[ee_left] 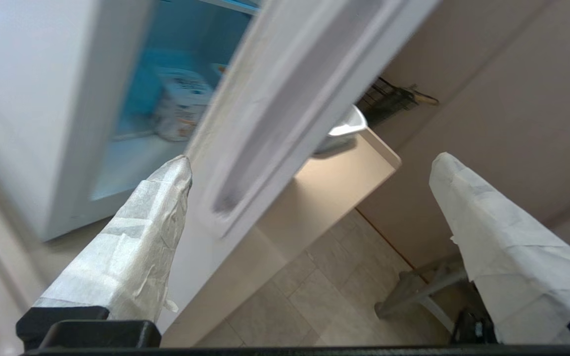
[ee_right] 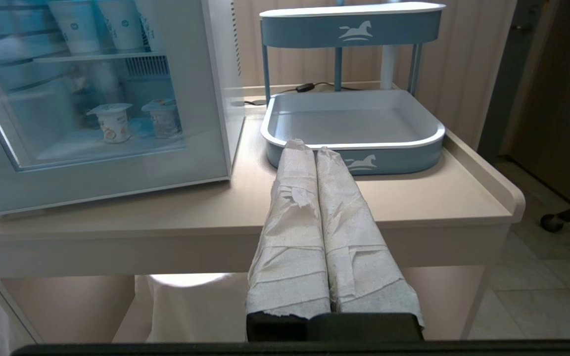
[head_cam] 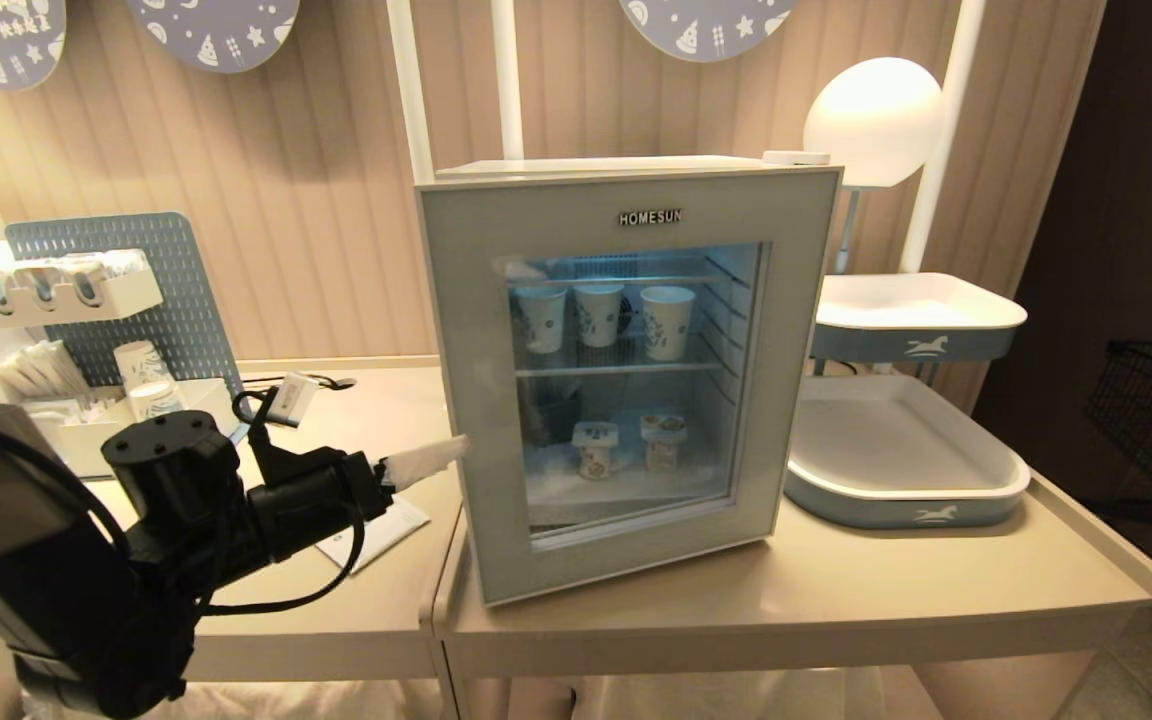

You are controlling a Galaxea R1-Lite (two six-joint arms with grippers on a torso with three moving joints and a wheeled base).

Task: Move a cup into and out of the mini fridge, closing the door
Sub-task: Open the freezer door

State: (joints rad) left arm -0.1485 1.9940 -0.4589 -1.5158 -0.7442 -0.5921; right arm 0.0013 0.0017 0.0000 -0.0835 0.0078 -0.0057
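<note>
Three cups (head_cam: 601,314) stand on the upper shelf of the fridge (head_cam: 626,370), which fills the middle of the head view, with two small tubs (head_cam: 626,445) on its floor. The door (head_cam: 636,215) looks ajar: the left wrist view shows its edge, with a long recessed handle (ee_left: 285,113), swung clear of the cabinet, and the blue-lit inside is visible behind it.

The left gripper (head_cam: 441,455) sits at centre-left of the head view, its paper-wrapped fingers (ee_left: 141,247) spread wide and nothing between them. One fingertip lies just at the door's left edge; I cannot tell whether it touches. The right gripper (ee_right: 314,227) is parked low in front of the table (ee_right: 413,202), its two fingers pressed together and empty, pointing toward a blue tray (ee_right: 359,165).

Risks from here, as I judge them:
- The fingertip may slip off the thin door edge, because the wrapped pad gives little purchase and only its tip is near the gap.
- A push rather than a pull would shut the door again.
- A sideways hook could drag the fridge across the table, since it looks light and nothing braces it.
- A fast swing could bring the door against the arm (head_cam: 236,500), which lies close along its path.
- A reach inside with the door only part open risks knocking over the nearest cup.
</note>
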